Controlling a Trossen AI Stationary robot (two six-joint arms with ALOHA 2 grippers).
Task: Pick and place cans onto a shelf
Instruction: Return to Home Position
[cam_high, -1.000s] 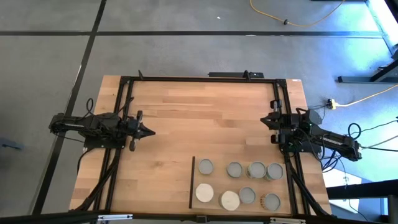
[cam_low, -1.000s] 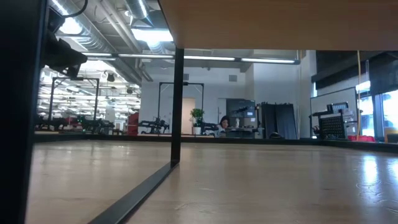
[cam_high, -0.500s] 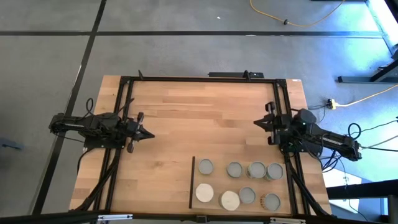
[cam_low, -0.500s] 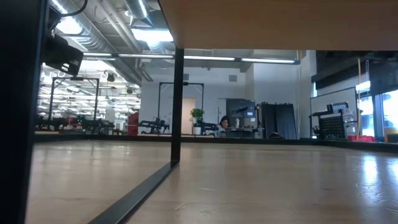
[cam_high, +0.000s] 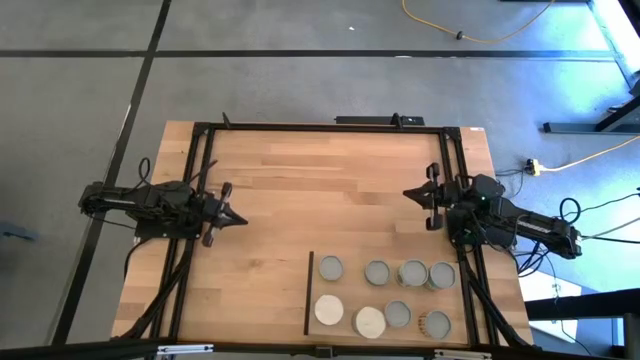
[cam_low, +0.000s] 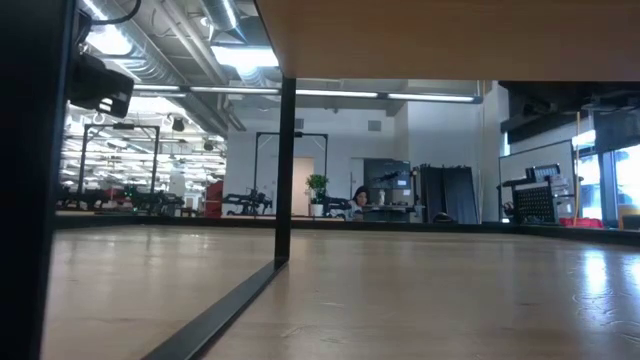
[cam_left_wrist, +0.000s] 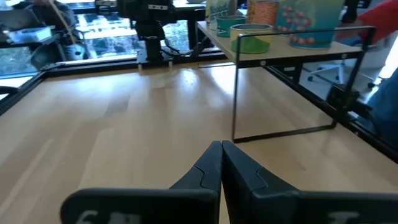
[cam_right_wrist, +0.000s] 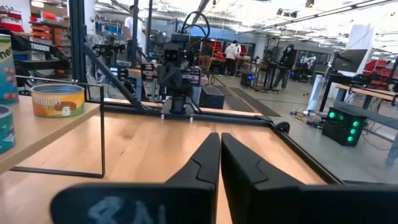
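Observation:
Several cans stand upright on their bases on the shelf (cam_high: 352, 292), a pale wood panel with a dark edge strip at the table's near right; among them are a grey-topped can (cam_high: 330, 268) and a white-topped can (cam_high: 329, 310). The shelf is raised on thin black legs (cam_left_wrist: 236, 87). A green-yellow can (cam_left_wrist: 251, 36) shows in the left wrist view and a yellow can (cam_right_wrist: 58, 99) in the right wrist view. My left gripper (cam_high: 241, 217) is shut and empty over the table's left middle. My right gripper (cam_high: 406, 192) is shut and empty, on the far side of the shelf.
A black metal frame (cam_high: 320, 127) runs along the table's far edge and sides. The low view looks under the shelf's underside (cam_low: 450, 35), past a black leg (cam_low: 286, 170). Bare plank tabletop (cam_high: 320, 190) lies between the two grippers.
My right gripper has gone a little toward the table's left edge, staying shut. The cans and the shelf have kept still.

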